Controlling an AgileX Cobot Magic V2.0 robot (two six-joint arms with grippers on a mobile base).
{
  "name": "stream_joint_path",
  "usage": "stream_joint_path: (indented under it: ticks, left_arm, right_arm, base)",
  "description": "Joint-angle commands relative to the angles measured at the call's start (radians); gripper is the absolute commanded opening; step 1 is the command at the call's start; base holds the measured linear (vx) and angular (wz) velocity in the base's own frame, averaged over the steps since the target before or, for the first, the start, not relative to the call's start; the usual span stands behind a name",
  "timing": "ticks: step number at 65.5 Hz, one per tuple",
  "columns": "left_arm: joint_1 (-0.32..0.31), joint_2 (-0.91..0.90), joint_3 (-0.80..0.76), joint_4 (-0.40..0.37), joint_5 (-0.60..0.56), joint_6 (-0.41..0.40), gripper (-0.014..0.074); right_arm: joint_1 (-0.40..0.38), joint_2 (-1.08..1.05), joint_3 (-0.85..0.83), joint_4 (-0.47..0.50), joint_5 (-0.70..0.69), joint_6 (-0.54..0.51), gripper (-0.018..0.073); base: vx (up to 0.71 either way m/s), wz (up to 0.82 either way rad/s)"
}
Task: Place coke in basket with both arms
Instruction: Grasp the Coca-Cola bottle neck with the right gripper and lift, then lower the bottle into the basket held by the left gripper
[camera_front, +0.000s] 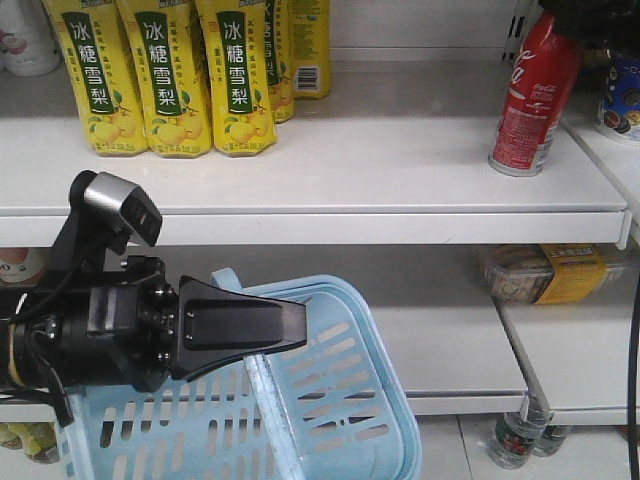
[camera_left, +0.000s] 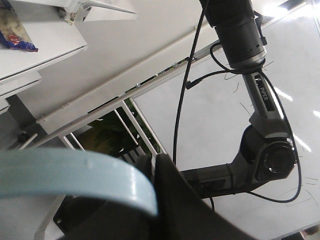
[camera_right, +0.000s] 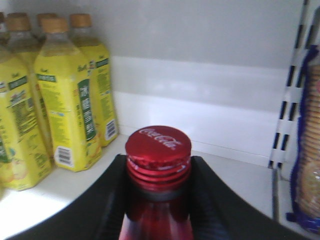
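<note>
The coke (camera_front: 530, 95) is a slim red bottle at the right of the upper shelf, tilted, with its base at the shelf surface. My right gripper (camera_front: 578, 18) is at the frame's top right, over the bottle's top. In the right wrist view my right gripper (camera_right: 158, 167) is shut on the coke's neck, just under the red cap (camera_right: 158, 144). The light blue basket (camera_front: 345, 405) hangs low in front of the lower shelf. My left gripper (camera_front: 298, 335) is shut on the basket's handle (camera_front: 262, 385). The handle also shows in the left wrist view (camera_left: 75, 175), beside that gripper (camera_left: 159, 167).
Yellow pear-drink bottles (camera_front: 170, 80) stand at the upper shelf's left and show in the right wrist view (camera_right: 65, 115). A biscuit pack (camera_right: 307, 150) hangs beyond a slotted divider (camera_right: 286, 110). A snack tray (camera_front: 548, 275) lies on the lower shelf. Bottles (camera_front: 520, 440) stand below.
</note>
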Motion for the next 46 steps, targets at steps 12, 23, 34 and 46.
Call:
stream_joint_path:
  ticks: [12, 23, 34, 46]
  left_arm:
    - [-0.004, -0.025, -0.023, -0.082, -0.196, 0.004, -0.0006]
    - [-0.004, -0.025, -0.023, -0.082, -0.196, 0.004, -0.0006]
    - [-0.004, -0.025, -0.023, -0.082, -0.196, 0.004, -0.0006]
    - [-0.004, -0.025, -0.023, -0.082, -0.196, 0.004, -0.0006]
  right_arm:
    - [-0.005, -0.193, -0.033, -0.057, 0.251, 0.136, -0.0005]
    - [-0.005, -0.306, -0.033, -0.118, 0.454, 0.300, -0.0005]
    - [0.066, -0.334, -0.033, -0.081, 0.550, 0.357, -0.0005]
    - [0.257, -0.288, -0.033, -0.146, 0.473, 0.424, -0.0005]
  base:
    - [0.00, 0.00]
    - [0.00, 0.00]
    - [0.00, 0.00]
    - [0.00, 0.00]
